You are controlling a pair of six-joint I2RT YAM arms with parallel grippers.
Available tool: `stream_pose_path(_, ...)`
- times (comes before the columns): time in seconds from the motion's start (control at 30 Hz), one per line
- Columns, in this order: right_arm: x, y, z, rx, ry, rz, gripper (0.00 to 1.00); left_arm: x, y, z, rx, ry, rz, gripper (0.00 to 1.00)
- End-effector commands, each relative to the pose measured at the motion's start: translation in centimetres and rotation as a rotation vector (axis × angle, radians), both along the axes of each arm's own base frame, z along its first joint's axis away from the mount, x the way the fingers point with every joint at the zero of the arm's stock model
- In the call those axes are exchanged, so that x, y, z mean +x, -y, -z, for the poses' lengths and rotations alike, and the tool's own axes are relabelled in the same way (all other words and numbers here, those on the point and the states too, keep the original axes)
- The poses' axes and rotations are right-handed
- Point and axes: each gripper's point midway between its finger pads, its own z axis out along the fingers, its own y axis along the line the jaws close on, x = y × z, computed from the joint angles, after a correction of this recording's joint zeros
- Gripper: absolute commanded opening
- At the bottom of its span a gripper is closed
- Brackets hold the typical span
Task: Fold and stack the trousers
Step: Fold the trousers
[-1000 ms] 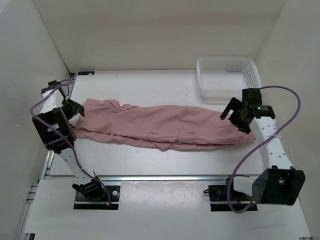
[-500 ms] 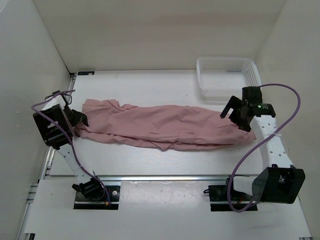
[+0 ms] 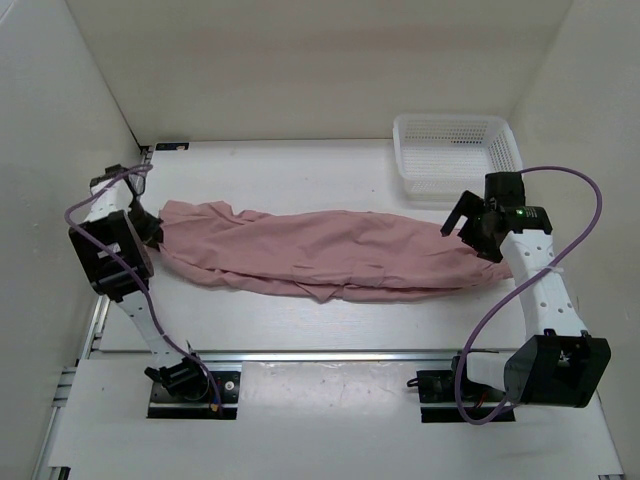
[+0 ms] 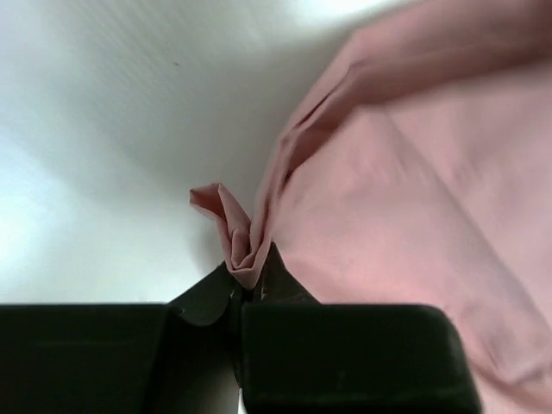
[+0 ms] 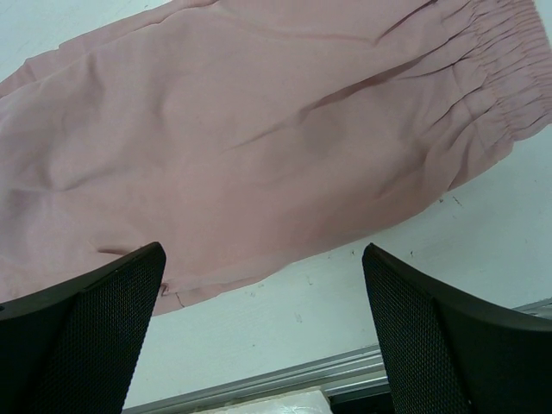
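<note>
Trousers (image 3: pixel 320 255) lie thin and floppy along the bench (image 3: pixel 300 170); left gripper (image 4: pixel 250 278) pinched on a hem corner (image 4: pixel 226 216), right gripper (image 5: pixel 263 267) gapes above the gathered waist (image 5: pixel 492 78), likely the firmer hold.

A: Where do the trousers (image 3: pixel 320 255) lie?
B: On the table (image 3: pixel 300 170), stretched left to right across its middle, waist end right, leg ends left.
A: And the basket (image 3: pixel 455 155)?
B: In the far right corner, behind the waist end, near the cloth but apart from it.
A: Arms?
B: The left gripper (image 3: pixel 150 228) is at the left end, on a fold of the edge. The right gripper (image 3: pixel 470 228) is above the waist end, in front of the basket.
</note>
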Motion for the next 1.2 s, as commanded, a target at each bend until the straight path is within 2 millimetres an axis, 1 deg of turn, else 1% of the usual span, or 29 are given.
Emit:
stream_pose_path(0.0, 0.5, 0.3, -2.1, -0.016, 0.064, -0.002, 1.00, 3.3, 0.0, -11.4, 0.206, 0.233, 0.111, 0.10)
stream_pose_path(0.03, 0.3, 0.3, -1.8, -0.015, 0.055, -0.002, 1.00, 3.4, 0.7, -13.3, 0.223, 0.273, 0.141, 0.10)
stream_pose_path(0.07, 0.3, 0.3, -2.0, -0.010, 0.065, 0.007, 1.00, 3.7, 1.6, -14.4, 0.231, 0.291, 0.180, 0.10)
stream_pose_path(0.1, 0.3, 0.3, -2.0, -0.010, 0.065, 0.007, 1.00, 4.0, 3.8, -15.9, 0.226, 0.310, 0.266, 0.10)
stream_pose_path(0.17, 0.0, -0.3, -2.0, 0.022, 0.065, -0.004, 1.00, 3.8, 6.4, -17.8, 0.230, 0.330, 0.328, 0.10)
stream_pose_path(0.2, -0.2, -0.5, -1.9, 0.035, 0.066, -0.001, 1.00, 3.7, 9.1, -18.5, 0.240, 0.334, 0.399, 0.10)
stream_pose_path(0.23, -0.2, -0.5, -1.5, 0.035, 0.061, -0.001, 1.00, 3.5, 10.8, -19.6, 0.247, 0.368, 0.430, 0.10)
stream_pose_path(0.3, -0.3, -0.5, -1.5, 0.035, 0.070, -0.001, 1.00, 3.4, 14.8, -20.6, 0.228, 0.413, 0.504, 0.10)
stream_pose_path(0.33, -0.4, -0.5, -1.1, 0.035, 0.060, -0.001, 1.00, 3.0, 19.1, -21.0, 0.195, 0.443, 0.573, 0.10)
stream_pose_path(0.4, -0.5, -0.3, -1.4, 0.026, 0.069, 0.005, 1.00, 1.9, 23.8, -20.3, 0.144, 0.444, 0.617, 0.10)
stream_pose_path(0.43, -0.7, -0.2, -1.0, 0.019, 0.060, 0.010, 1.00, 0.3, 28.0, -19.7, 0.110, 0.437, 0.704, 0.10)
stream_pose_path(0.5, -0.7, 0.0, -1.2, 0.010, 0.069, 0.016, 1.00, -1.2, 32.3, -17.7, 0.071, 0.402, 0.763, 0.10)
stream_pose_path(0.53, -0.9, 0.0, -1.2, 0.010, 0.070, 0.016, 1.00, -3.7, 36.4, -16.3, 0.018, 0.372, 0.861, 0.27)
stream_pose_path(0.57, -0.9, 0.0, -1.2, 0.010, 0.070, 0.016, 1.00, -4.7, 38.4, -15.3, -0.011, 0.356, 0.914, 0.59)
stream_pose_path(0.6, -1.1, 0.0, -0.8, 0.010, 0.060, 0.016, 1.00, -5.4, 40.1, -13.1, -0.024, 0.302, 0.958, 0.84)
stream_pose_path(0.63, -1.2, -0.1, -1.0, 0.017, 0.069, 0.011, 1.00, -7.0, 41.6, -12.1, -0.030, 0.257, 1.015, 1.00)
stream_pose_path(0.67, -1.4, -0.1, -0.6, 0.017, 0.058, 0.011, 1.00, -6.9, 42.3, -12.3, -0.016, 0.256, 1.029, 1.00)
stream_pose_path(0.7, -1.5, -0.1, -0.9, 0.017, 0.069, 0.011, 1.00, -6.9, 42.5, -11.5, 0.012, 0.229, 1.041, 1.00)
stream_pose_path(0.73, -1.4, 0.1, -0.9, 0.017, 0.069, 0.020, 1.00, -6.8, 42.2, -11.9, 0.051, 0.227, 1.044, 1.00)
stream_pose_path(0.77, -1.7, 0.1, -0.8, 0.017, 0.071, 0.020, 1.00, -6.1, 42.4, -13.1, 0.061, 0.264, 1.062, 1.00)
stream_pose_path(0.87, -2.0, 0.1, -0.7, 0.017, 0.072, 0.020, 1.00, -4.6, 42.3, -13.8, 0.127, 0.298, 1.115, 0.90)
stream_pose_path(0.9, -2.0, 0.1, -0.7, 0.017, 0.072, 0.020, 1.00, -4.4, 42.4, -13.6, 0.135, 0.294, 1.145, 0.90)
stream_pose_path(0.93, -2.0, -0.1, -1.0, 0.024, 0.083, 0.015, 1.00, -4.4, 43.0, -12.2, 0.122, 0.253, 1.190, 0.94)
stream_pose_path(0.97, -2.2, -0.2, -0.7, 0.032, 0.074, 0.010, 1.00, -4.1, 43.6, -12.2, 0.108, 0.250, 1.233, 0.97)
stream_pose_path(1.0, -2.3, -0.2, -0.9, 0.032, 0.083, 0.009, 1.00, -4.0, 43.7, -10.4, 0.118, 0.195, 1.240, 0.99)
stream_pose_path(1.03, -2.5, -0.2, -0.5, 0.032, 0.071, 0.010, 1.00, -4.1, 44.0, -9.8, 0.130, 0.178, 1.251, 0.99)
stream_pose_path(1.1, -2.6, -0.4, -0.1, 0.045, 0.062, 0.012, 1.00, -3.2, 44.0, -9.0, 0.171, 0.174, 1.226, 0.97)
stream_pose_path(1.13, -2.7, -0.6, -0.4, 0.052, 0.072, 0.007, 1.00, -3.0, 43.8, -7.6, 0.198, 0.137, 1.217, 0.97)
stream_pose_path(1.17, -2.7, -0.6, -0.4, 0.053, 0.073, 0.007, 1.00, -2.7, 43.6, -6.9, 0.222, 0.124, 1.202, 0.95)
